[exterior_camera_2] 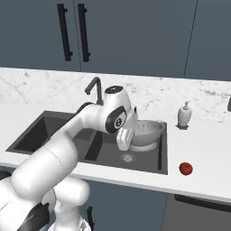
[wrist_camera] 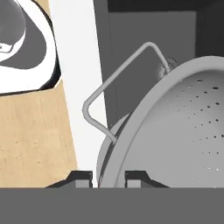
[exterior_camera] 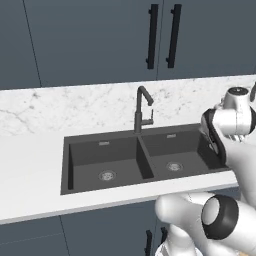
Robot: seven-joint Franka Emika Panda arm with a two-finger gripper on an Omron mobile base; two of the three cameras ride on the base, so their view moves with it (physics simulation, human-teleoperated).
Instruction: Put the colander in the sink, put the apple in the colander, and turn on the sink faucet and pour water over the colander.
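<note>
The silver-grey colander [exterior_camera_2: 148,131] hangs tilted in the right basin of the dark sink [exterior_camera_2: 163,155]. My gripper [exterior_camera_2: 127,136] is shut on its near rim. In the hand view the colander [wrist_camera: 183,131] bulks large, its rim pinched between the two fingertips of the gripper [wrist_camera: 111,177], and a wire handle arches to the left. The red apple [exterior_camera_2: 185,168] lies on the white counter to the right of the sink, apart from the gripper. The dark faucet [exterior_camera: 142,107] stands behind the divider of the sink [exterior_camera: 120,160], and no water shows. Behind my arm the faucet [exterior_camera_2: 94,87] is partly hidden.
A white pump bottle [exterior_camera_2: 184,115] stands on the counter behind the sink's right corner. Round silver drains [exterior_camera: 106,175] sit in each basin. Dark cabinet doors with black handles [exterior_camera: 152,36] hang above the marble backsplash.
</note>
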